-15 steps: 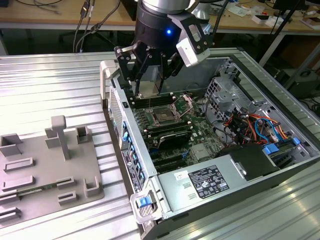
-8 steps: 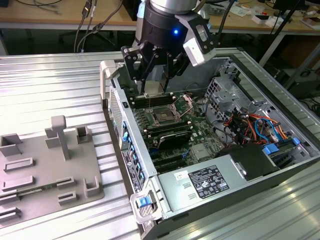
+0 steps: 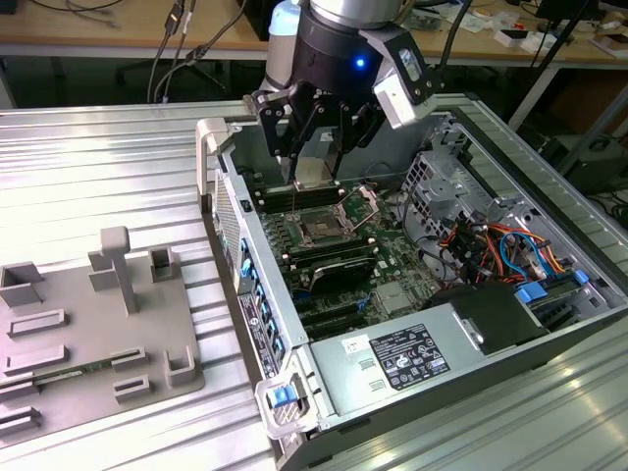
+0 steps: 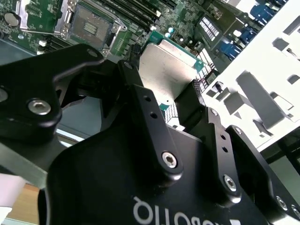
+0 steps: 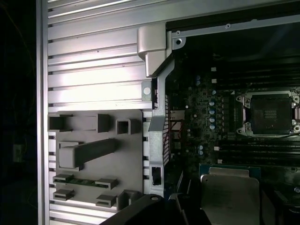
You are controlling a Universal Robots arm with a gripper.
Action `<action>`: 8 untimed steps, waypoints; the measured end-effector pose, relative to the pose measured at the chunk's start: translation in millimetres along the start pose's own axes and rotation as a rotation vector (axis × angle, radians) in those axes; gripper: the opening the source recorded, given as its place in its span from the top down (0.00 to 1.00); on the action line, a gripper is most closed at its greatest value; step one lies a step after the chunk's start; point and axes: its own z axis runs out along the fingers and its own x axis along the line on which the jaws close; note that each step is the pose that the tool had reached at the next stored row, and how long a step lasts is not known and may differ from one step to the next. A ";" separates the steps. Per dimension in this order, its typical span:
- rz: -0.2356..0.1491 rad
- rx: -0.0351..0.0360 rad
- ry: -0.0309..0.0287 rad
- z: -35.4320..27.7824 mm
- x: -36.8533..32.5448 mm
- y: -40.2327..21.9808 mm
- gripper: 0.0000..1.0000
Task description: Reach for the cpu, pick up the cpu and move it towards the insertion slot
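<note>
My gripper [image 3: 316, 177] hangs inside the open computer case, shut on the cpu [image 3: 316, 167], a pale silvery square chip held flat between the two black fingers. The cpu [image 4: 171, 70] has a thin green rim in the second wrist view, and a finger [image 4: 194, 103] presses one of its edges. The insertion slot [image 3: 322, 228], a dark square socket with a brownish centre and an open silver frame, lies on the green board just below and in front of the chip. The slot [image 4: 91, 23] [image 5: 271, 114] and the cpu [image 5: 229, 197] appear apart in both wrist views.
Long black memory slots [image 3: 334, 263] flank the socket. A grey box with a white label [image 3: 412, 358] fills the case's near corner, with orange and blue cables [image 3: 500, 245] at the exterior view's right. A grey fixture plate [image 3: 98, 334] lies on the ribbed table outside the case wall [image 3: 245, 255].
</note>
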 end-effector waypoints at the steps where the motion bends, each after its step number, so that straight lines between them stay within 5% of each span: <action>1: 0.000 0.0000 0.0000 0.0 -1.6 0.0 0.45; 8: 0.000 0.0000 0.0000 0.2 -10.9 0.0 0.45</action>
